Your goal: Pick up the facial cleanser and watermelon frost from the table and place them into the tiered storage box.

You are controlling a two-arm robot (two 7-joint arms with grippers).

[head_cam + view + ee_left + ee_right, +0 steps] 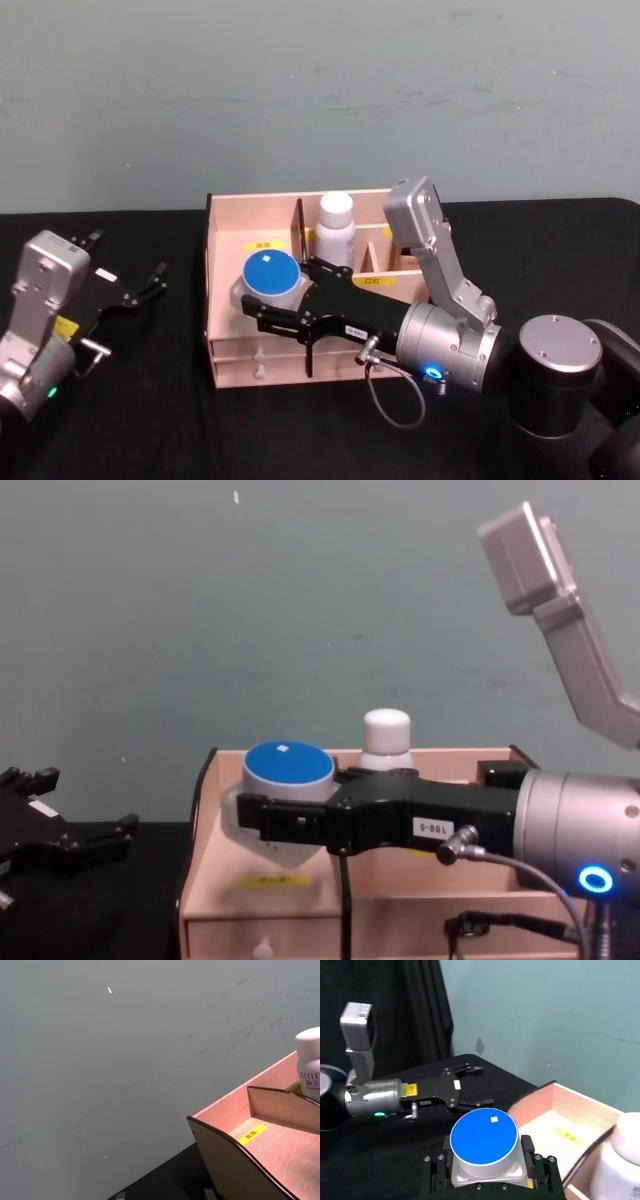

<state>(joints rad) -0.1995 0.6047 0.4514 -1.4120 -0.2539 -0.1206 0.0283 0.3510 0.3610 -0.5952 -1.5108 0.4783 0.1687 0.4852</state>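
The right pincer (pixel 262 305) pinches the blue-lidded jar (pixel 271 275), likely the watermelon frost, above the front left compartment of the tiered storage box (pixel 228 215), at about 9 o'clock from the white bottle (pixel 335 233) already standing in the rear section. To do this well, lower the jar straight down, level, clear of the divider, and release only once it rests. The left pincer (pixel 140 285) waits spread at 9 o'clock over the tabletop (pixel 150 420).
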